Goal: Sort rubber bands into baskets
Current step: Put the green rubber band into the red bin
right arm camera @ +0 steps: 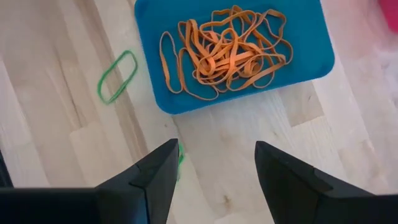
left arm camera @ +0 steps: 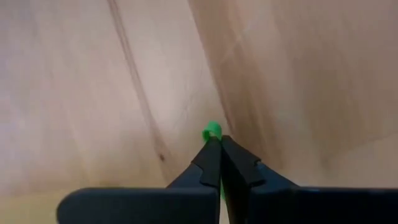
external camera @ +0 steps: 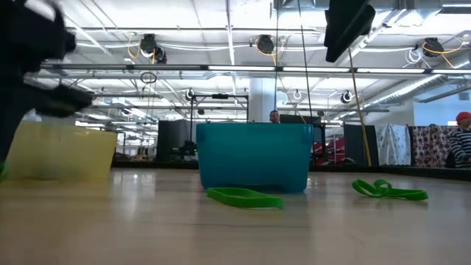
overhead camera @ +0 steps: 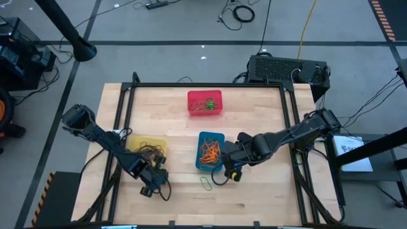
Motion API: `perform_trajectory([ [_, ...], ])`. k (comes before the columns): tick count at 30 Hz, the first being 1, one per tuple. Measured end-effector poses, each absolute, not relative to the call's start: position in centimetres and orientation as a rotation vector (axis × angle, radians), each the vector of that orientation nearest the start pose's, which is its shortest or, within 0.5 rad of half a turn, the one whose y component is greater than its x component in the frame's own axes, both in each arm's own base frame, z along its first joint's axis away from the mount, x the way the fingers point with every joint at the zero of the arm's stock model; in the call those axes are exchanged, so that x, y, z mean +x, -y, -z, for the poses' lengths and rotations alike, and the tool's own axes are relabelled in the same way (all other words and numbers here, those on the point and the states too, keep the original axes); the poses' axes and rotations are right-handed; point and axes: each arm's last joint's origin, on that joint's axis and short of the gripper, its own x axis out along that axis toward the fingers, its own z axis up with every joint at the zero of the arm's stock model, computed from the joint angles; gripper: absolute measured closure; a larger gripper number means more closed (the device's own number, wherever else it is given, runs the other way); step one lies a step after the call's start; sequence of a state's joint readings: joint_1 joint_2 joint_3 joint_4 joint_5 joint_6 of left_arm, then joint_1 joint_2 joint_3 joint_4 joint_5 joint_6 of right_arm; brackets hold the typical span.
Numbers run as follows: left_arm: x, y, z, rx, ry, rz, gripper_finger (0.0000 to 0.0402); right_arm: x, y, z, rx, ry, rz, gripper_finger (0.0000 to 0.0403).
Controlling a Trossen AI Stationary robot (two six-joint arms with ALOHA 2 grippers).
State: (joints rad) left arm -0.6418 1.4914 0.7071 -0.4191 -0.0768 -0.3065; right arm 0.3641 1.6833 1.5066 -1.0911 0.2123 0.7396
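Observation:
My left gripper [overhead camera: 152, 186] is near the table's front edge, in front of the yellow basket [overhead camera: 147, 147] of dark rubber bands. It is shut on a green rubber band [left arm camera: 212, 130]. My right gripper [right arm camera: 217, 171] hangs open over bare table just to the right of the blue basket [right arm camera: 311, 59], which holds orange bands [right arm camera: 227, 50]. One green band [right arm camera: 117, 76] lies flat on the wood in front of that basket, and another [external camera: 390, 190] lies by my right gripper. The red basket [overhead camera: 205, 103], with green bands in it, stands farther back. My left gripper pinches the green rubber band between its two fingertips [left arm camera: 210, 152], and only a small green bit [left arm camera: 212, 129] sticks out past them. The fingers slant steeply down at the table. The fingers hide the rest of the band and whether it still lies on the wood.
A black frame [overhead camera: 127, 95] borders the wooden tabletop. A black box [overhead camera: 286, 69] and cables sit beyond the far right corner. Bare wood lies along the front of the table [overhead camera: 254, 197].

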Motion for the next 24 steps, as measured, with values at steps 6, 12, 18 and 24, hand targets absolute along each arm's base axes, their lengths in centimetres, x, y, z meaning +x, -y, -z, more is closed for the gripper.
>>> perform_trajectory([
  [6, 21.8, 15.3, -19.2, 0.332, -1.196, 0.282, 0.0399, 31.0, -11.3, -29.0, 0.235, -1.188, 0.284, 0.0198],
  [12, 24.0, 13.4, -25.0, 0.469, -1.072, 0.19, 0.04, 31.0, -11.2, -29.0, 0.195, -1.176, 0.29, 0.0198],
  [18, 25.3, 7.8, -29.1, 0.461, -0.92, 0.02, 0.0401, 30.5, -11.3, -28.9, 0.212, -1.213, 0.325, 0.0198],
  [24, 27.8, 0.1, -32.2, 0.366, -0.649, -0.14, 0.0401, 30.1, -11.9, -28.3, 0.272, -1.218, 0.382, 0.0198],
])
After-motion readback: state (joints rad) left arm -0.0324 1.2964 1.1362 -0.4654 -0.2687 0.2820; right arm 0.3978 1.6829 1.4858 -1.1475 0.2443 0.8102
